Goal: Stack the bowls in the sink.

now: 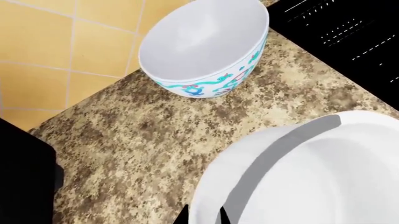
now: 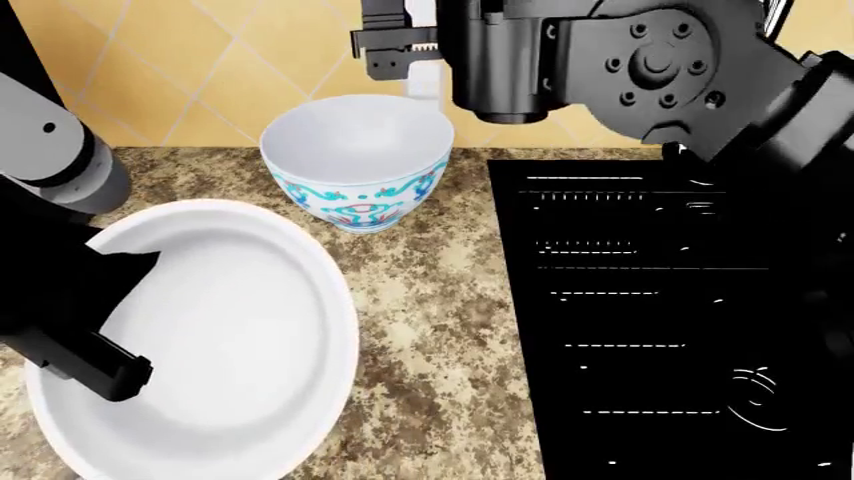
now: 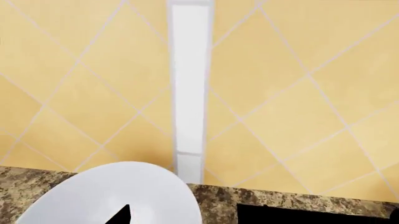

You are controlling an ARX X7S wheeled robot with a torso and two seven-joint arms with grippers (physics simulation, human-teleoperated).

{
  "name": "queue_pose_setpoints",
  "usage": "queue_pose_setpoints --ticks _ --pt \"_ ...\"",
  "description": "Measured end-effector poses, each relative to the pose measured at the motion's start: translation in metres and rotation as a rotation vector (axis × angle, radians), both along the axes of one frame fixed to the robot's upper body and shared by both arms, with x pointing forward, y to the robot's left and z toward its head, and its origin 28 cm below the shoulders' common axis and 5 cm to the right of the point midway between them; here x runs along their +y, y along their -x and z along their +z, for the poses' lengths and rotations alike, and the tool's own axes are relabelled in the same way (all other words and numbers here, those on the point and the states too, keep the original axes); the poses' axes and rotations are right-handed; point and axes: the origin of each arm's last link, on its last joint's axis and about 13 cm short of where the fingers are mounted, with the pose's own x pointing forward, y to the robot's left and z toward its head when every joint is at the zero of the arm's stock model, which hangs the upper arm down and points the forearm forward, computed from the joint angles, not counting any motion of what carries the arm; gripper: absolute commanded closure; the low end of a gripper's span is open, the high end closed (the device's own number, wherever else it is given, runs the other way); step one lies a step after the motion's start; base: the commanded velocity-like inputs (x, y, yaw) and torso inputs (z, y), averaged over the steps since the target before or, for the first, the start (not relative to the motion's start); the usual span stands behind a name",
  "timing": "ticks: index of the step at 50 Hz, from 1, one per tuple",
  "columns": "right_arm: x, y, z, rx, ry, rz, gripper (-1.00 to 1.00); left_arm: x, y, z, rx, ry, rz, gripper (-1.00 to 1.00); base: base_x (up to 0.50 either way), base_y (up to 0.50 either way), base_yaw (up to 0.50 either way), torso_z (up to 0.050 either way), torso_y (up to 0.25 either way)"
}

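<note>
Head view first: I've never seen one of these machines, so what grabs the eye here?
Probably the big plain white bowl on the speckled counter, with the left gripper at its rim. Behind it stands a floral-banded bowl, still on the counter beside the glossy black sink. The right arm looms above that bowl.

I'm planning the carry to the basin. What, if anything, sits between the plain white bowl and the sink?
Nothing visible on the granite counter separates the plain white bowl from the sink. The floral bowl stands farther back, off that line.
</note>
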Motion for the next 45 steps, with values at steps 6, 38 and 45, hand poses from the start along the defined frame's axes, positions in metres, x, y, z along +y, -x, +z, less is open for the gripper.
queue_pose_setpoints --ticks 6,38,45 --pt "0.004 -0.006 -0.005 0.021 -0.015 0.009 -1.00 0.000 0.000 -0.001 0.001 0.000 -0.001 1.00 0.00 0.00 0.00 0.000 0.000" --pt "0.020 -0.037 -0.037 0.184 -0.044 0.005 -1.00 -0.001 -0.002 -0.001 0.008 -0.005 -0.010 1.00 0.00 0.00 0.00 0.000 0.001" --pt "0.021 -0.041 -0.044 0.233 -0.049 -0.002 -1.00 -0.001 -0.003 -0.001 0.011 -0.006 -0.011 1.00 0.00 0.00 0.00 0.000 0.001"
